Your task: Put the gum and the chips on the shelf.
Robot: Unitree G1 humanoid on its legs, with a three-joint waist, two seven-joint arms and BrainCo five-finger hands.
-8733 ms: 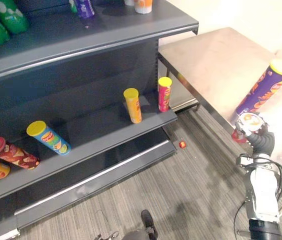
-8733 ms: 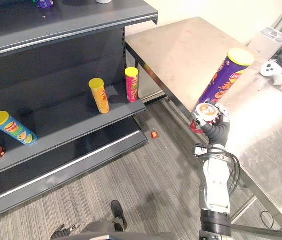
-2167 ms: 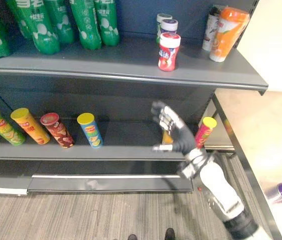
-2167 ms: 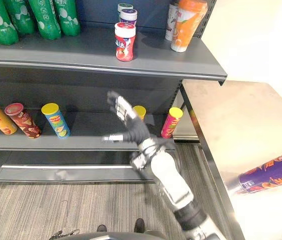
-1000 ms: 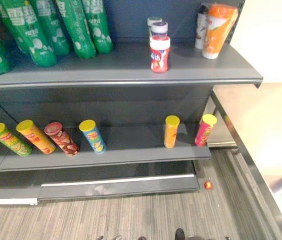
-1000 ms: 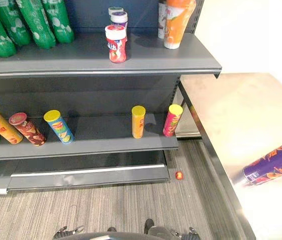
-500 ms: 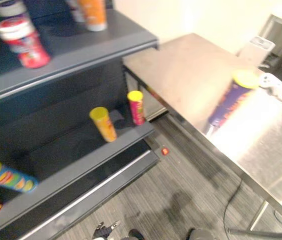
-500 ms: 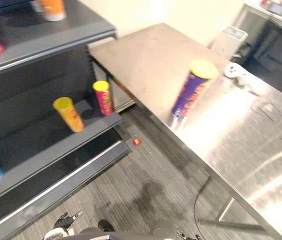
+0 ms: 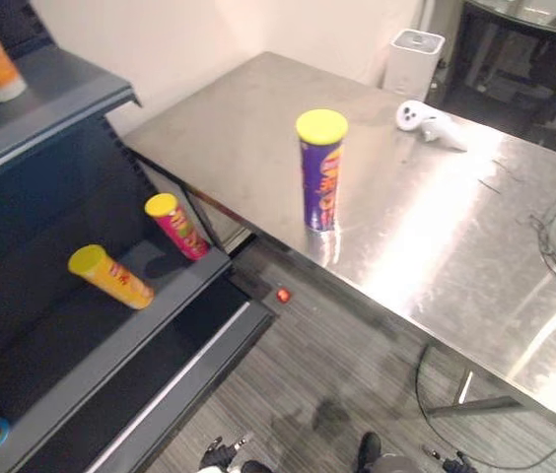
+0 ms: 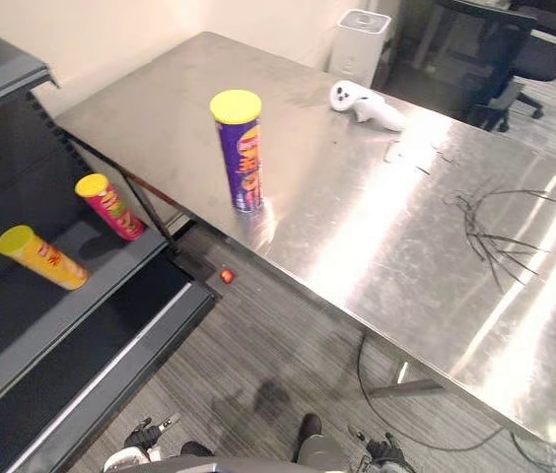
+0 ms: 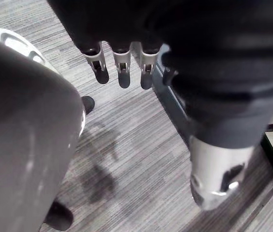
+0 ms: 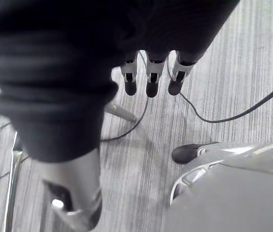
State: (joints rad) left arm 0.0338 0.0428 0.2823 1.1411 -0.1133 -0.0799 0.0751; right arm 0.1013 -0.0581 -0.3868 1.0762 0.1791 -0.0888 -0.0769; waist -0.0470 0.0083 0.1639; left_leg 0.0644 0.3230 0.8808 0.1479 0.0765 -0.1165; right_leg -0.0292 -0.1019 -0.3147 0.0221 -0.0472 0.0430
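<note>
On the table (image 9: 436,227) — upright chips can (image 9: 320,169)

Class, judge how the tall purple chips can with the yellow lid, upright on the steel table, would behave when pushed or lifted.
The purple chips can stands tall and narrow, so a push near its top would probably tip it. Once down, its round body would likely roll on the steel table.

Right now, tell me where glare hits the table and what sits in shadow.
Left eye view: glare streaks the table right of the can, which reflects faintly at its base. Right eye view: same glare; the shelf interior is dark.
</note>
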